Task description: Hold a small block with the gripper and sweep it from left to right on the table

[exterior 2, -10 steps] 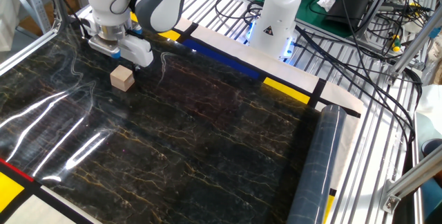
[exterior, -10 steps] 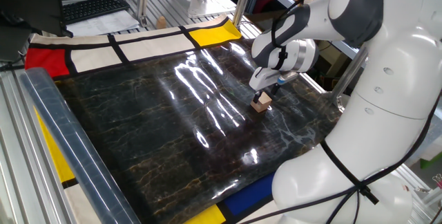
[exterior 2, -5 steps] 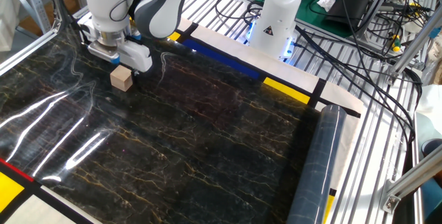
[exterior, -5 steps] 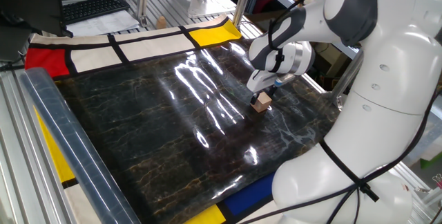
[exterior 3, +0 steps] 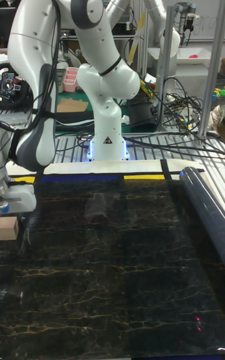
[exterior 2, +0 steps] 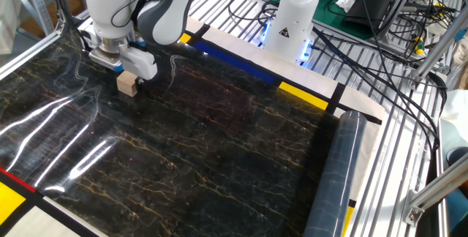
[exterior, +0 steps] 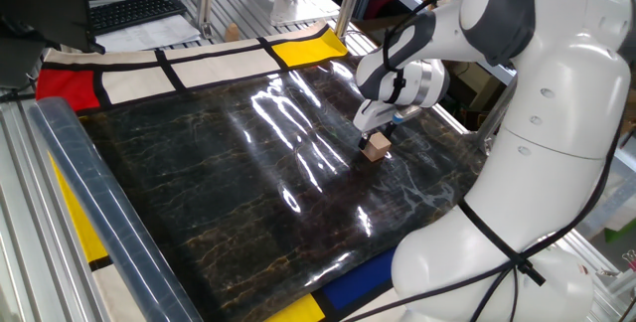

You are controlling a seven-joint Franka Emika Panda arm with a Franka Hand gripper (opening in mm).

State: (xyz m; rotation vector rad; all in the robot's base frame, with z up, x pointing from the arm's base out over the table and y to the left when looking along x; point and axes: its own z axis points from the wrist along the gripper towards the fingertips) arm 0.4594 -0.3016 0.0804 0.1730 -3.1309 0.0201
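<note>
White-grey and dark-fingered, the hand hangs low over the block, its fingertips at the cube's top edge; they stand apart and do not pinch it. The tan wooden block sits on the glossy black marbled worktop, near the edge closest to the arm's base. A clear rolled sheet lies along the opposite side.

Big white glossy arm with grey joint caps and black cables along it. White-grey gripper housing, small blue detail.
</note>
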